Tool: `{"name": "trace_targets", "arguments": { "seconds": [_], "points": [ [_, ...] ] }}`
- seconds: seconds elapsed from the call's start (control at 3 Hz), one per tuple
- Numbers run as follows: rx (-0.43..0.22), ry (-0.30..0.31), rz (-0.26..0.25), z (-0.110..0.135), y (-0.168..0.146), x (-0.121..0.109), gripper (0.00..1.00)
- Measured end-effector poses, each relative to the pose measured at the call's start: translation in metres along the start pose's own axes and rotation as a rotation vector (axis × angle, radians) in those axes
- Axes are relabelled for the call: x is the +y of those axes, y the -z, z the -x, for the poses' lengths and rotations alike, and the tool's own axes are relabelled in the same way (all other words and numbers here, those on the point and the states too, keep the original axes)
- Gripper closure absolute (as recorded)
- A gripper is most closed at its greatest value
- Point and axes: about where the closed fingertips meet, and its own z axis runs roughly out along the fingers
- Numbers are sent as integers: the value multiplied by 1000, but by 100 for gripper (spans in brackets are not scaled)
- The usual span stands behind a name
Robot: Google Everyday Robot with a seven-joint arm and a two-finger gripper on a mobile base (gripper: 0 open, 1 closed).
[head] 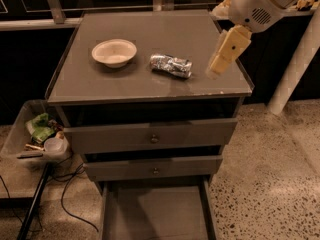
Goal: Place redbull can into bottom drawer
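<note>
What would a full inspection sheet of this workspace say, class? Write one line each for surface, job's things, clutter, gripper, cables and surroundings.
Surface: grey cabinet top, flat.
Job's things: redbull can lying on its side on the top; bottom drawer pulled open.
Clutter: cream bowl left of the can, apart from it.
Gripper: gripper hangs over the top's right side, right of the can, not touching it.
Cables: dark cable on the floor, left of the cabinet.
Surroundings: bin of oddments at left; white post at right; speckled floor.
</note>
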Motion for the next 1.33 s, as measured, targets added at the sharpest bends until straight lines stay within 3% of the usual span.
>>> {"name": "trace_targets", "arguments": {
  "seconds": [0.67,1.33],
  "points": [
    [-77,-80,-27,4,-49,-20,0],
    [-75,-104,-32,5,-100,-44,0]
  ]
}}
